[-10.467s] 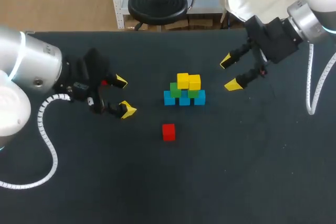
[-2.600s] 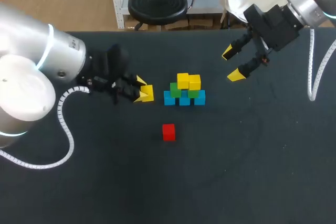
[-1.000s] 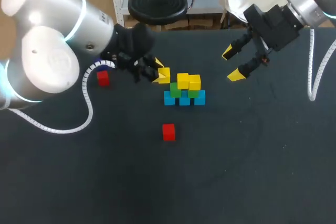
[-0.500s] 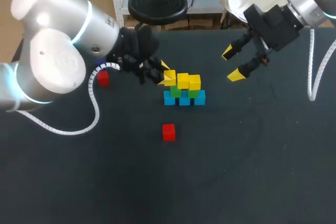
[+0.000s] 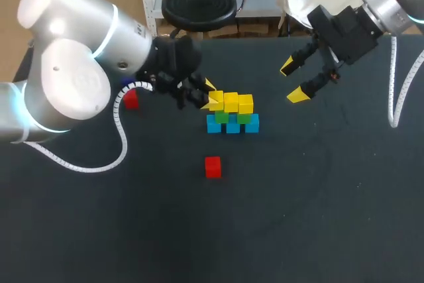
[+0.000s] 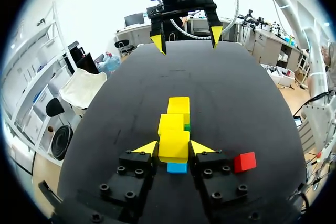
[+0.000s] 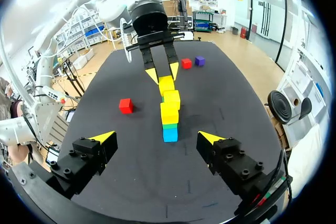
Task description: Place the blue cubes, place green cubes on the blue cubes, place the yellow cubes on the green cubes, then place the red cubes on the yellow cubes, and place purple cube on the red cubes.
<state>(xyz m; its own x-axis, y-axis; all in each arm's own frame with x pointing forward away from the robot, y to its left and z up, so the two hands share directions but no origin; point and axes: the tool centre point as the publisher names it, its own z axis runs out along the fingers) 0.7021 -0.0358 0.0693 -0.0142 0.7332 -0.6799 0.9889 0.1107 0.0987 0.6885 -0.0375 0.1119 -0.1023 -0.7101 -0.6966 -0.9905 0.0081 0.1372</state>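
A pyramid stands mid-table: three blue cubes (image 5: 232, 126) in a row, green cubes (image 5: 221, 116) on them, and two yellow cubes (image 5: 238, 103) on top. My left gripper (image 5: 212, 100) is shut on a third yellow cube (image 6: 174, 145), holding it at the left end of the yellow row, over a blue cube (image 6: 177, 168). One red cube (image 5: 212, 167) lies in front of the pyramid. Another red cube (image 5: 130, 99) lies at the left, and a purple cube (image 7: 199, 61) lies beside it. My right gripper (image 5: 296, 81) hangs open and empty at the back right, away from the stack.
My left arm (image 5: 73, 77) spans the table's left part. The dark tabletop (image 5: 298, 203) stretches bare to the right of the pyramid.
My left gripper has carried the yellow cube right and slightly down, from beside the stack to against the yellow row. The right arm has stayed still.
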